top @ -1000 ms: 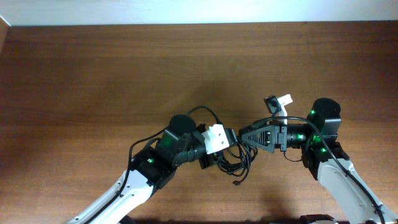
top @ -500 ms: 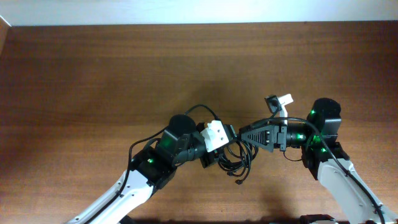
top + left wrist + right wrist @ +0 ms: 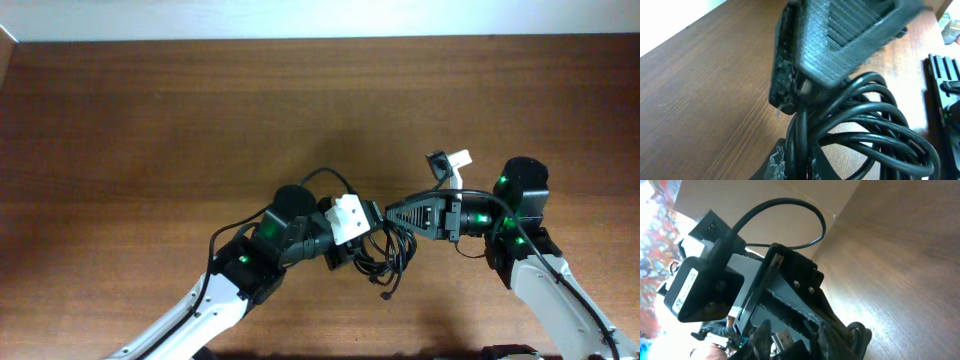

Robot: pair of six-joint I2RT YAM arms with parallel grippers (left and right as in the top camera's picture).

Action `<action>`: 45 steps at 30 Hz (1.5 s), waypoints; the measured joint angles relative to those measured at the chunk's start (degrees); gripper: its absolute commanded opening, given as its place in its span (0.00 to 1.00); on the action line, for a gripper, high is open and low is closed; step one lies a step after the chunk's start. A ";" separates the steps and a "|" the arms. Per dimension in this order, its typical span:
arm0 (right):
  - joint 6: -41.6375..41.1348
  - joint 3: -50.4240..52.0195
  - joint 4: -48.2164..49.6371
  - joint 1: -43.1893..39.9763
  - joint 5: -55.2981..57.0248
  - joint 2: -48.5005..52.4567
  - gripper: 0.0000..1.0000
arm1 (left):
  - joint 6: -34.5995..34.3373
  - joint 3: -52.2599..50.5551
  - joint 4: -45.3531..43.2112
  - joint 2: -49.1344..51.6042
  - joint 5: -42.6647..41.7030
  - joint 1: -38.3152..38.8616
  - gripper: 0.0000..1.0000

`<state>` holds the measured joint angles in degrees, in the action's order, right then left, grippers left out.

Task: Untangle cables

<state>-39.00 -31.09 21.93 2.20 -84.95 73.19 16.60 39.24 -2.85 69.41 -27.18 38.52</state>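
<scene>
Your left gripper (image 3: pixel 357 240) is clamped on the cables (image 3: pixel 388 252), whose loops bunch at its tip and spread rightward to your right gripper (image 3: pixel 392 213), just beside them, though you cannot tell how far that one is open.

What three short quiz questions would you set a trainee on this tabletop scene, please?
1. True or false: the thin black looped cables lie at the far edge of the brown wooden table.
2. In the left wrist view the cables form: A) several overlapping loops; B) one straight line; C) a neat plait.
3. Name what the left gripper is closed on.

Key: 1 false, they lie near the front, between the two arms; 2 A; 3 the cables.
</scene>
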 measured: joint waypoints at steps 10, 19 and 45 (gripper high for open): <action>0.15 -0.02 0.00 0.00 0.22 0.00 0.04 | -0.15 0.00 -0.07 0.00 -0.39 0.11 0.00; 0.20 -0.02 0.00 0.00 0.20 0.00 0.04 | -0.20 0.00 -0.20 0.00 0.02 0.11 0.00; 0.37 -2.51 1.31 0.90 2.82 -0.66 0.09 | -0.13 -1.73 -3.91 -6.95 15.21 2.25 0.00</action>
<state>-38.63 -33.61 23.24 3.09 -82.13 72.53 16.47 37.52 -6.76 62.46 -11.97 40.77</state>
